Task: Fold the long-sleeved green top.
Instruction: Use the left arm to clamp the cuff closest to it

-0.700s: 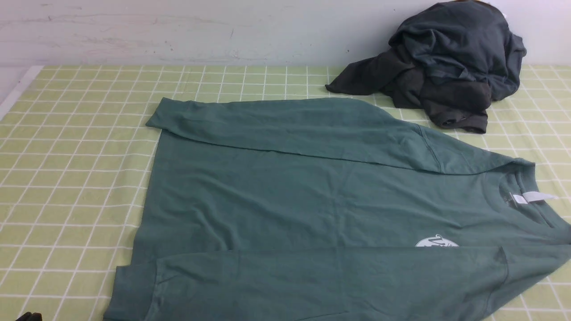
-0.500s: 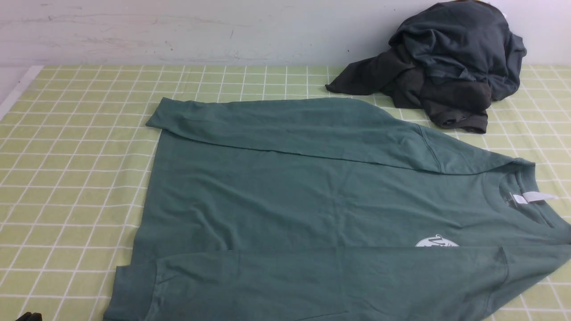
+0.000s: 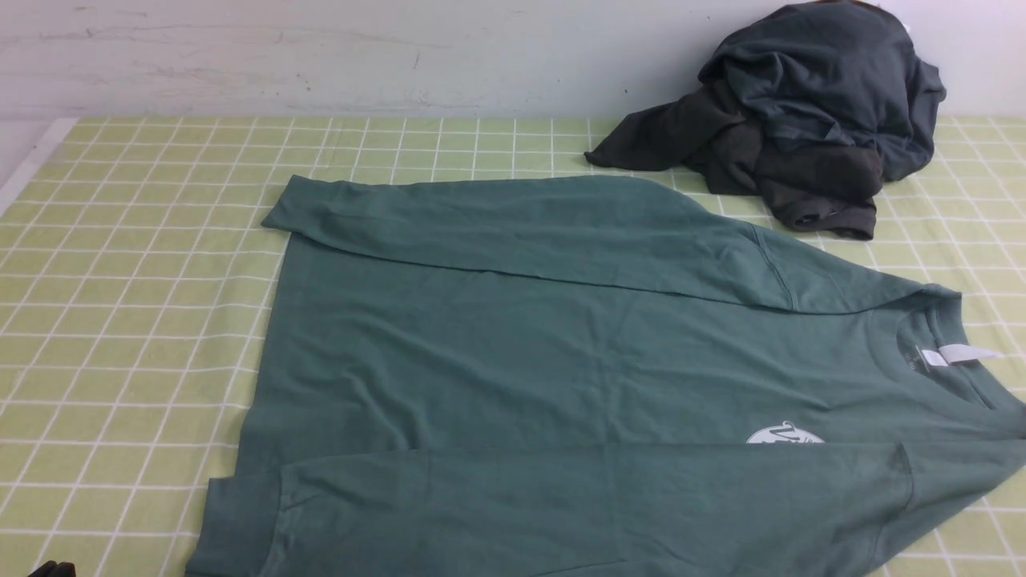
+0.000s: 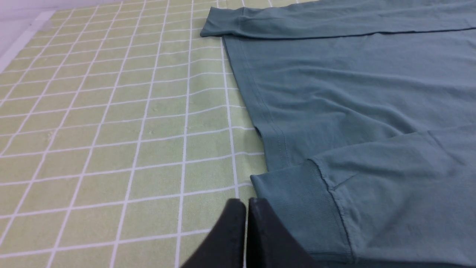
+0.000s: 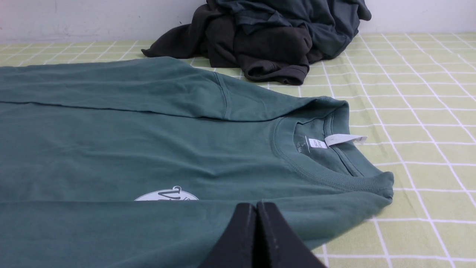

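Green long-sleeved top [image 3: 561, 361] lay flat on the desk [image 3: 120, 320], sleeves folded in; left fingers [image 4: 228, 230] pressed together beside a cuff [image 4: 297, 201], right fingers [image 5: 241, 238] likewise near the collar [image 5: 327, 175]; next fold likely wanted both ends lifted evenly.

Bench [image 3: 120, 320]: pale green covering with a white grid of lines.
Wall [image 3: 321, 56]: whitish, scuffed, faintly cracked, rising at the bench edge farthest from the left hand [image 4: 246, 204].
Light: even, soft.
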